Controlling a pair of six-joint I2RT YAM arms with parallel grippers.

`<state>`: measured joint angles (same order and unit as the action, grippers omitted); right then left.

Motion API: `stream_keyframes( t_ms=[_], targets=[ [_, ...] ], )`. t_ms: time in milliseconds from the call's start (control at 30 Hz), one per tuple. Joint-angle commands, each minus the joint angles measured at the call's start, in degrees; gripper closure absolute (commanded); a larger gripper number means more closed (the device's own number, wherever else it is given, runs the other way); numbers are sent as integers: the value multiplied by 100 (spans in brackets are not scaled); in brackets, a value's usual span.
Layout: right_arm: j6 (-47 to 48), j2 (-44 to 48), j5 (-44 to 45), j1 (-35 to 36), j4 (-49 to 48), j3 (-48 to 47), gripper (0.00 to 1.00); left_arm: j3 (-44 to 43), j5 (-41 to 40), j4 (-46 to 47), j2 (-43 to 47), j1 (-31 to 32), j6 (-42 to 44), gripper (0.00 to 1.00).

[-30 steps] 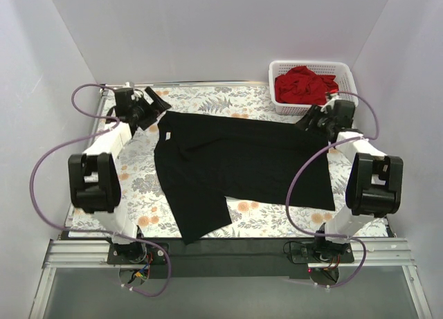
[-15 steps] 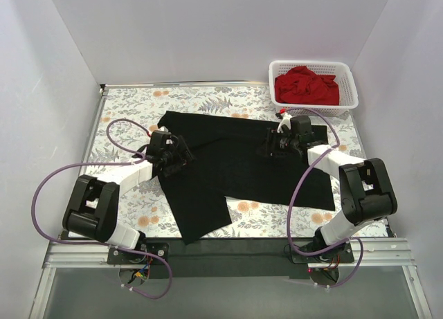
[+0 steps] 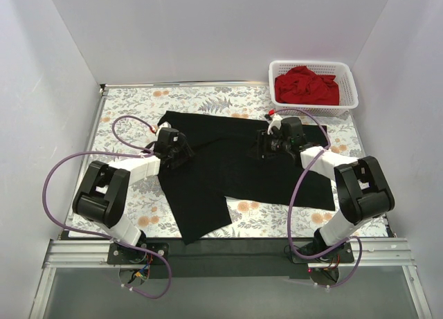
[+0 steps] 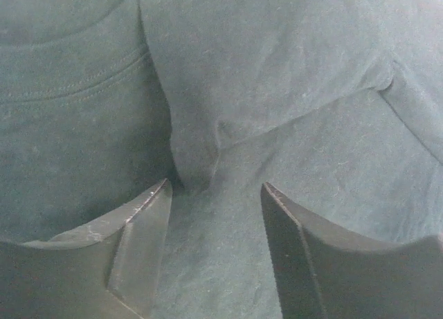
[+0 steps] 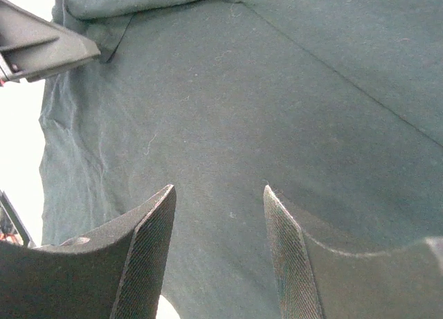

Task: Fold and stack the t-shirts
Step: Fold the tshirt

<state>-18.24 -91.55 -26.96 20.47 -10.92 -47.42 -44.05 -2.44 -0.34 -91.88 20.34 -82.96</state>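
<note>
At the left, the left gripper (image 3: pixel 181 149) sits low over the collar end of the black t-shirt (image 3: pixel 235 163), which lies spread across the flowered table (image 3: pixel 131 104) with its hem toward the right and one sleeve reaching the near edge. In the left wrist view, that gripper (image 4: pixel 216 187) has its jaws parted by a moderate gap and nothing clamped. A soft ridge of black cloth (image 4: pixel 277 90) rises just ahead of the gap, and a band with two rows of stitching (image 4: pixel 69 77) lies beyond the left finger. Whether the fingertips press the cloth cannot be told. Toward the middle right, the right gripper (image 3: pixel 265 144) is over the body of the same shirt, near its far edge. The right wrist view shows this gripper (image 5: pixel 218 189) also spread open and empty, over flat black cloth (image 5: pixel 208 104) crossed by one straight diagonal seam. At the far right corner the red t-shirt (image 3: pixel 304 85) lies crumpled in the white basket (image 3: pixel 311 63), well apart from both grippers.
</note>
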Motion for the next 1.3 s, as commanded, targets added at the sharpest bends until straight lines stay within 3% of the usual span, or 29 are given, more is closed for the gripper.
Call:
stream_keyframes(
  t_ms=[0,67,200,433,633,967,1267],
  targets=[
    [-39,-135,-64,89,-358,-101,48,-279,-187,297,3,49,43,52],
    [-74,-231,-81,133,-437,-118,48,-367,-161,298,-93,58,104,58],
    [-162,-390,-152,203,-578,-232,49,-499,128,219,-68,76,87,85],
    [-250,-943,-327,308,-955,-672,49,-1174,673,-396,135,67,25,100],
    [-259,-1321,-450,361,-1053,-1059,50,-1826,1613,-1091,-41,-65,-203,100],
    [-180,-1656,-828,546,-1237,-1366,50,-1791,2845,-1153,231,-749,-660,100],
    [-110,-1866,-969,590,-1308,-1586,50,-2125,3987,-1416,-41,-1120,-441,98]
  ],
)
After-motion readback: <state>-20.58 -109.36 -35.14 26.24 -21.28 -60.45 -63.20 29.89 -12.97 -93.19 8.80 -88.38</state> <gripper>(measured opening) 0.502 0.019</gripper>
